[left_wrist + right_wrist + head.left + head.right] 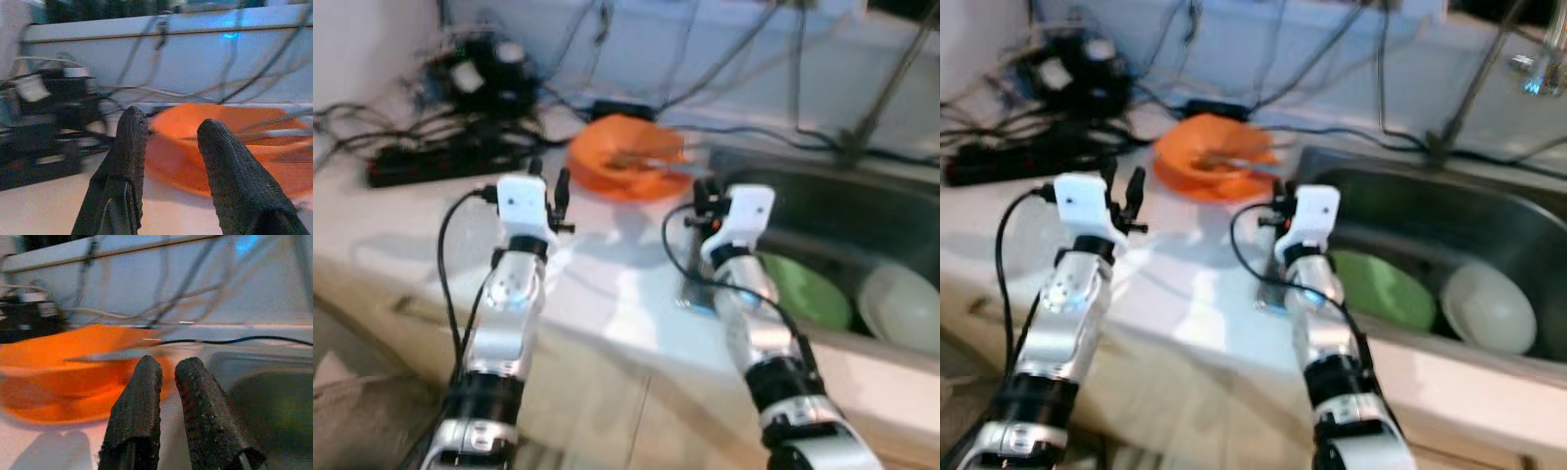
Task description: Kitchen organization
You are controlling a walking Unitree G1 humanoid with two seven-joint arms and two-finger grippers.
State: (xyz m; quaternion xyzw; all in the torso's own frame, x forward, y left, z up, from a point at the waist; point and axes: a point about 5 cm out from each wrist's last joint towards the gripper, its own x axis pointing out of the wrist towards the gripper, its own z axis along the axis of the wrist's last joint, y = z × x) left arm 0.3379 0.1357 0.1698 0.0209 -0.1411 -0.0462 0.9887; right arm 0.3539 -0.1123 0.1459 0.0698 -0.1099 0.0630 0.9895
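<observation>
Right now I am holding both arms out over the white countertop (607, 294), facing the back wall. My left gripper (549, 192) is hovering above the counter with its two black fingers (128, 147) spread apart and nothing between them, just short of the orange bowl (625, 157), which is sitting near the back of the counter between my two arms. Something long and thin is lying across the inside of that bowl, too blurred to name. My right gripper (168, 377) is hanging by the near left corner of the steel sink (862, 211), its fingers (138, 401) drawn close with only a narrow slit between them, gripping nothing; the orange bowl is lying ahead of it and to its left. Down in the sink basin a green plate (808, 292) is resting beside a white bowl (903, 305), the green one nearer my right forearm. Off to my left at the back, a black power strip (435, 162) and a tangle of dark cables (489, 83) are crowding the counter.
</observation>
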